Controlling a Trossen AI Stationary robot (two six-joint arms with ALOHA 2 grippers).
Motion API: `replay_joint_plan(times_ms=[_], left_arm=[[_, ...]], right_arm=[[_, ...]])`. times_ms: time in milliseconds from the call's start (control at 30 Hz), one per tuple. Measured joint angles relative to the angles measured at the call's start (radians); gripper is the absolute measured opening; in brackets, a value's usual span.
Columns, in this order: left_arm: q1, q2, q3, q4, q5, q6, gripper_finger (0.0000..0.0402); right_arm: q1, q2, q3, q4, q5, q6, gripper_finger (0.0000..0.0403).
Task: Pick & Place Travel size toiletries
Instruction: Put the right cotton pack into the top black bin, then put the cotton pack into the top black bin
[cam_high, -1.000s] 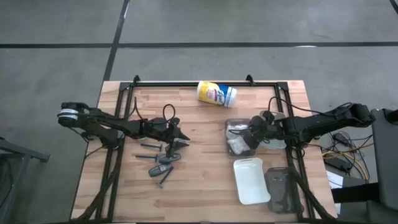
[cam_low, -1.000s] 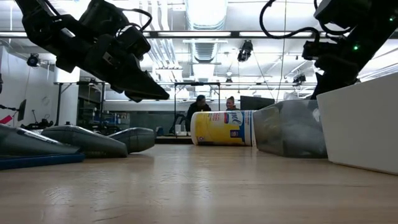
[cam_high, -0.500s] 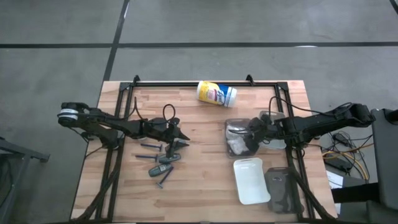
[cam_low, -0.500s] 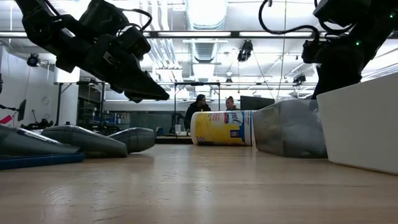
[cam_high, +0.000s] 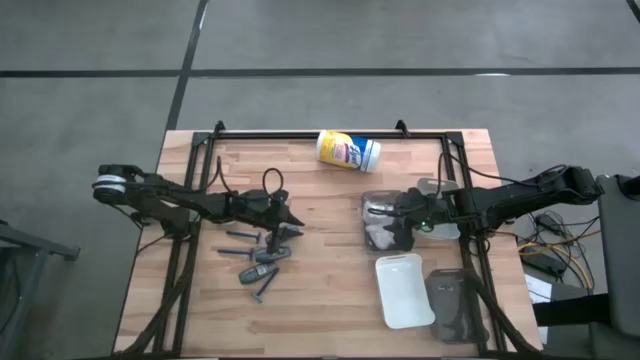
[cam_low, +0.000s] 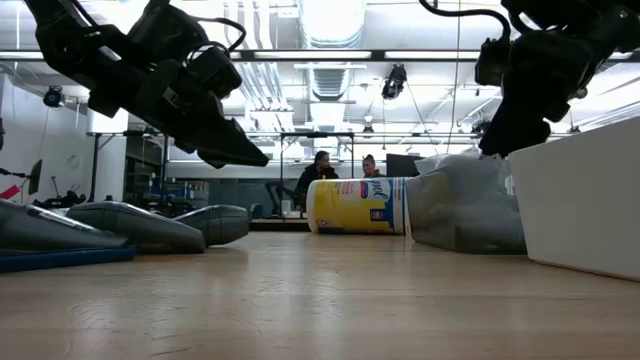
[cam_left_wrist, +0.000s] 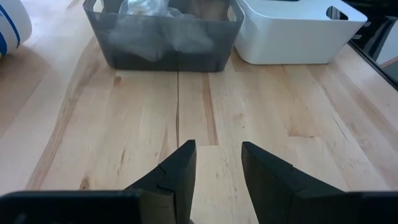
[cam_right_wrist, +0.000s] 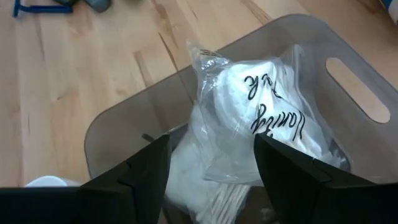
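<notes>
The right pincer (cam_right_wrist: 211, 171) is hanging over the grey tray (cam_right_wrist: 323, 37), fingers apart, above a white packet (cam_right_wrist: 261, 118). The left pincer (cam_left_wrist: 217, 177) is hovering over the counter (cam_left_wrist: 124, 137), fingers apart, gripping nothing.

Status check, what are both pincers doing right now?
Right pincer open over grey bin, white packet inside. Left pincer open, empty, above loose toiletries. Nothing blocking.

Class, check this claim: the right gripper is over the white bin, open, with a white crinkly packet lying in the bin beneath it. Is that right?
Not quite. The right gripper is open, but it is over the clear grey bin, not the white bin beside it. The white crinkly packet lies in that grey bin, as the right wrist view shows.
</notes>
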Motion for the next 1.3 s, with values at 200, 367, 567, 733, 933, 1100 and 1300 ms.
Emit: replay_joint_plan(times_ms=[200, 367, 567, 733, 933, 1100, 1300], left_arm=[[0.0, 0.0, 0.0, -0.011, 0.0, 0.0, 0.0136], [0.0, -0.034, 0.0, -0.08, 0.0, 0.005, 0.0136], [0.0, -0.166, 0.01, -0.277, 0.0, 0.01, 0.0136], [-0.002, -0.289, 0.009, -0.423, -0.05, 0.008, 0.0136], [-0.001, -0.412, 0.008, -0.634, -0.2, -0.066, 0.0135], [-0.001, -0.466, 0.008, -0.794, -0.204, -0.135, 0.0135], [-0.001, -0.484, 0.007, -0.965, -0.22, -0.185, 0.0135]], right_arm=[[0.0, 0.0, -0.003, -0.004, 0.008, 0.002, 0.0222], [0.0, 0.0, 0.005, -0.015, 0.008, -0.003, 0.0209], [0.0, 0.0, 0.034, -0.089, 0.083, -0.019, 0.0188], [0.0, 0.0, 0.057, -0.088, 0.121, -0.079, 0.017], [0.0, 0.0, 0.075, -0.061, 0.143, -0.104, 0.0148], [0.0, 0.001, 0.07, -0.027, 0.143, -0.106, 0.013], [0.0, 0.017, 0.059, 0.056, 0.142, -0.14, 0.0108]])
